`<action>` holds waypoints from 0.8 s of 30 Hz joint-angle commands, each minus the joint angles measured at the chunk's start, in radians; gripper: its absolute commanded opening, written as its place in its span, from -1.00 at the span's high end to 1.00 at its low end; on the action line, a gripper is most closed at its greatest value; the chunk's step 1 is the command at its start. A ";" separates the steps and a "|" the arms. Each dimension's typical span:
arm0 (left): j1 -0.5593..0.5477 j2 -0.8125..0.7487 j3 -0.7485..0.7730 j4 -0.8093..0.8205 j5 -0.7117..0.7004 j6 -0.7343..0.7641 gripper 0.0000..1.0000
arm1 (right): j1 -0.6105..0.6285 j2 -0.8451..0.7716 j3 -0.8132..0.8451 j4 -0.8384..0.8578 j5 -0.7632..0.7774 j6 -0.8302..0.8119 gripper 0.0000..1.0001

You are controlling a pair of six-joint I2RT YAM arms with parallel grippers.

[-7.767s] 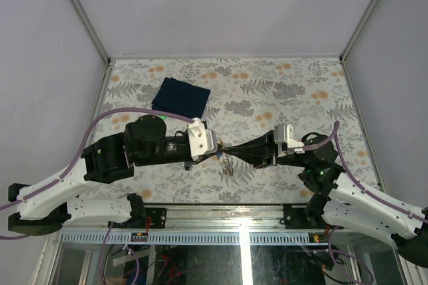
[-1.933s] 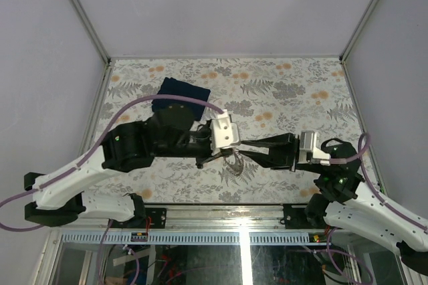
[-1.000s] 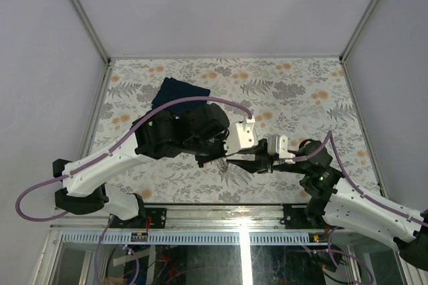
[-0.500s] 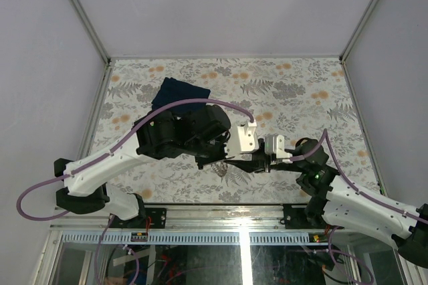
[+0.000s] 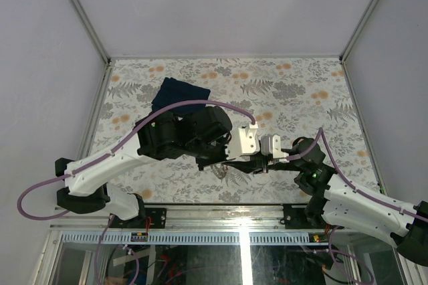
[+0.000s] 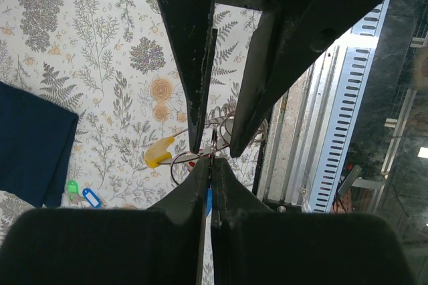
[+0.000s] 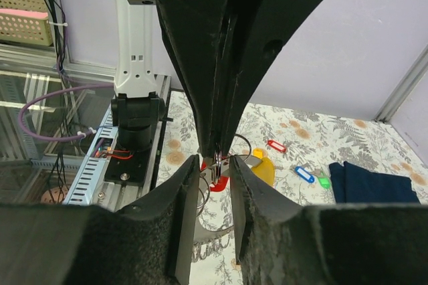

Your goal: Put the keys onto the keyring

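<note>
The left jaws are pressed together, pinching the thin keyring (image 7: 218, 162), whose loop drops below them toward the near part of the worktop (image 5: 294, 91). The right jaws stand spread, one finger (image 7: 190, 198) on each side of that pinch, with a red key (image 7: 215, 185) showing low in the gap. A yellow key (image 6: 159, 154) sits just beside the loop. Farther off lie a second red key (image 7: 275, 146), a blue key (image 6: 90, 198) and a green key (image 6: 71, 186), near the dark cloth (image 6: 30, 144).
</note>
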 commanded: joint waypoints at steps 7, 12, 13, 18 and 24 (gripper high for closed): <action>-0.010 0.001 0.027 -0.007 0.010 0.021 1.00 | 0.000 -0.007 0.033 0.087 -0.016 0.012 0.43; -0.011 0.001 0.023 -0.009 0.010 0.019 1.00 | 0.000 -0.008 0.032 0.089 -0.017 0.013 0.59; -0.011 0.002 0.022 -0.010 0.009 0.020 1.00 | 0.001 -0.008 0.032 0.090 -0.017 0.013 0.58; -0.011 0.004 0.023 -0.011 0.007 0.019 1.00 | 0.001 -0.011 0.032 0.088 -0.017 0.013 0.63; -0.012 -0.008 0.017 0.005 0.002 0.021 0.85 | 0.000 -0.024 0.035 0.086 -0.003 0.012 1.00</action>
